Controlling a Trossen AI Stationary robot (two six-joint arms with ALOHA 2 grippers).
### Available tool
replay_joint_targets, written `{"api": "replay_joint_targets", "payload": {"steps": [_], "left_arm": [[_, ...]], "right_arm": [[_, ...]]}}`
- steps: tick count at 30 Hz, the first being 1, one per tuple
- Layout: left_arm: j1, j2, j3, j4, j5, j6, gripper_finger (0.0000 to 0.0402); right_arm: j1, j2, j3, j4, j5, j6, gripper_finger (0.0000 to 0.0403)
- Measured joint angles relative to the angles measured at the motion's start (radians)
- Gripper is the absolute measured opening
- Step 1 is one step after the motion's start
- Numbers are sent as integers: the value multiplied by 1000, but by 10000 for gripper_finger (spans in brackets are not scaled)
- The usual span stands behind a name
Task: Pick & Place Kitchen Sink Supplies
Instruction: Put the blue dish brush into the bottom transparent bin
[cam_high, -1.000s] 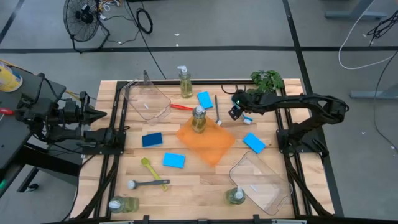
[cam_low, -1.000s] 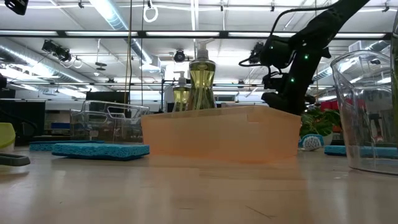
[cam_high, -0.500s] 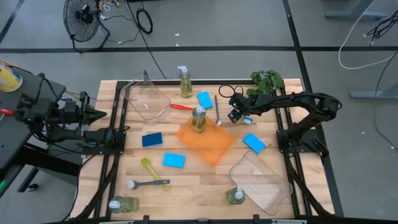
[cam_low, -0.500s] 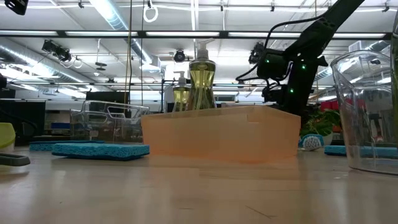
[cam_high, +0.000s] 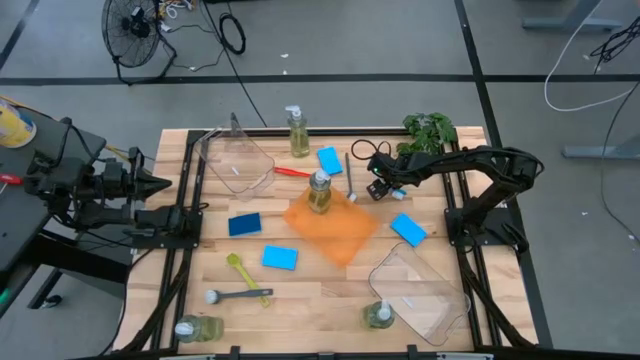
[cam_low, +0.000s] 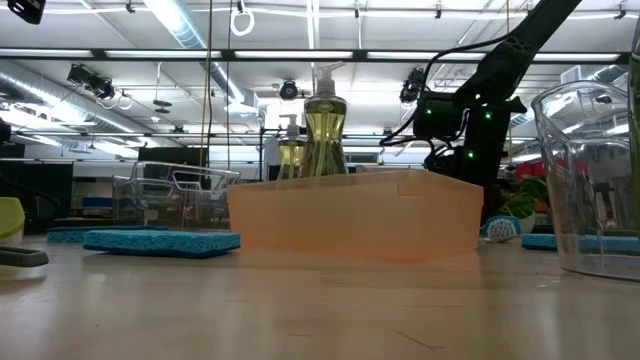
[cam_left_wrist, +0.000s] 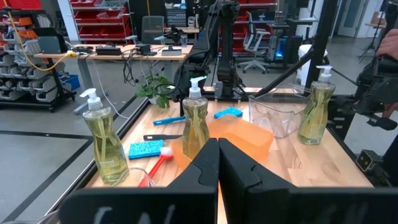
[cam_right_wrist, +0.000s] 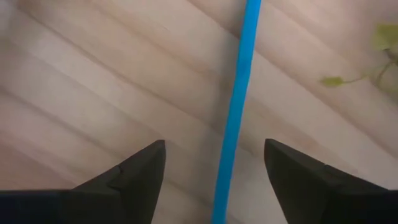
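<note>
Blue brush (cam_right_wrist: 239, 106) lies between the spread fingers of the lowered right end effector (cam_high: 378, 187).

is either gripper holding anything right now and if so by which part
Nothing is held. The right gripper hangs open over the blue brush, a finger on each side of its handle, not closed on it. The left gripper waits shut at the table's left edge.

High view straight down; low view level across table (cam_low: 330, 310); both share orange bin (cam_high: 335, 228).
</note>
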Motion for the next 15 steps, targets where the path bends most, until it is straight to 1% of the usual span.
{"api": "replay_joint_targets", "payload": {"steps": [8, 15], "left_arm": [[0, 0, 0, 0, 0, 0, 3], [0, 0, 0, 0, 0, 0, 3]], "right_arm": [[0, 0, 0, 0, -24, 14, 184], [0, 0, 0, -4, -24, 3, 112]]}}
